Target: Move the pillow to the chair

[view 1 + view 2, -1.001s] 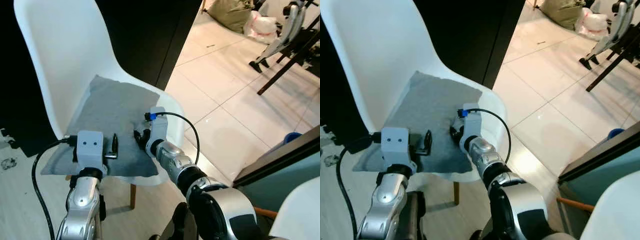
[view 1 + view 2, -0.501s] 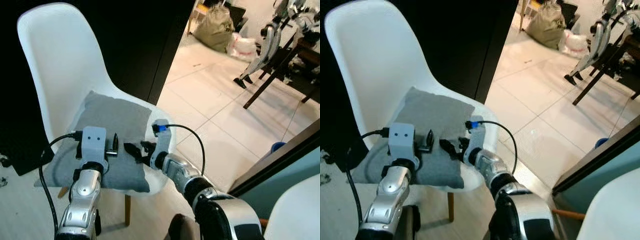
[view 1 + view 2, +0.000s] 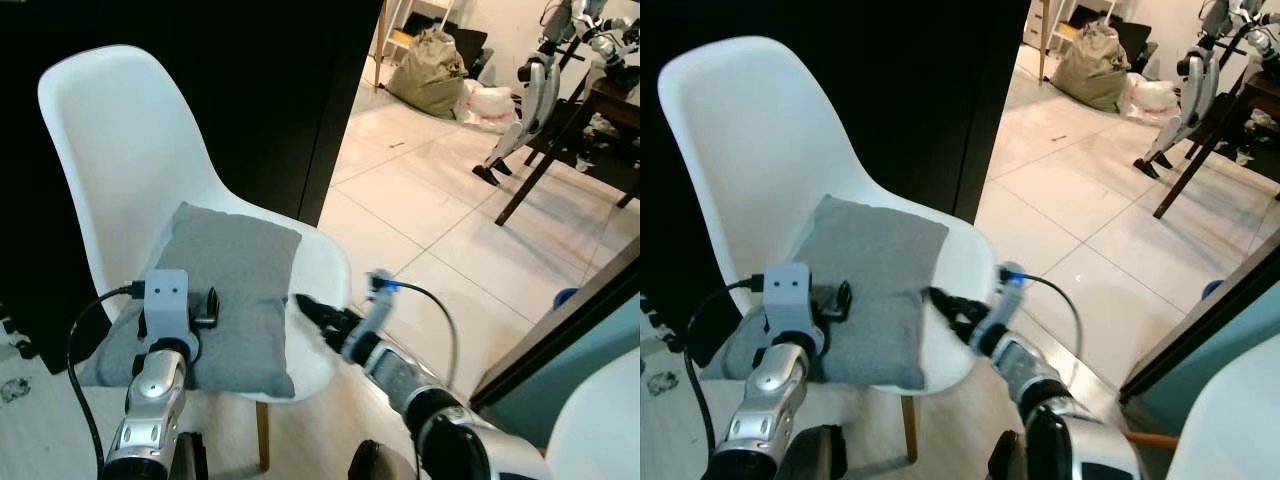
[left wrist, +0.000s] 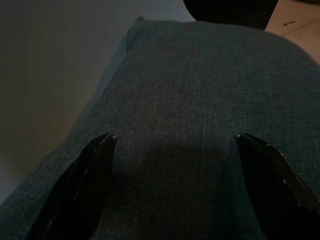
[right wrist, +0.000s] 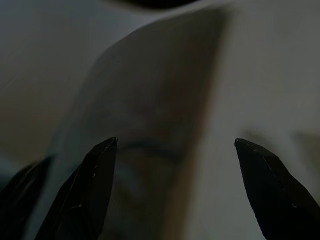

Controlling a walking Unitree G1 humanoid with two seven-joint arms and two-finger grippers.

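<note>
Left eye view shows you the pillow [image 3: 225, 290] lying on the chair [image 3: 110, 150] seat, its near corner overhanging, so with the left gripper [image 3: 208, 308] and right gripper [image 3: 312, 310] both spread empty, a careless brush could drag it off.

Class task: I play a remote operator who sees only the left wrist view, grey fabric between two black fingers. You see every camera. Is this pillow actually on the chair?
Observer: Yes. In the left eye view the grey pillow lies on the seat of the white chair, leaning toward its backrest.
Operator: Where is the other gripper?
Observer: The right gripper is beside the pillow's right edge, over the chair's front rim, with its fingers spread open and nothing between them.
Operator: And mine, from outside?
Observer: The left gripper sits over the pillow's near left part, fingers apart, not clamped on the fabric.
Operator: Anything near the chair?
Observer: Pale tiled floor on its right.
</note>
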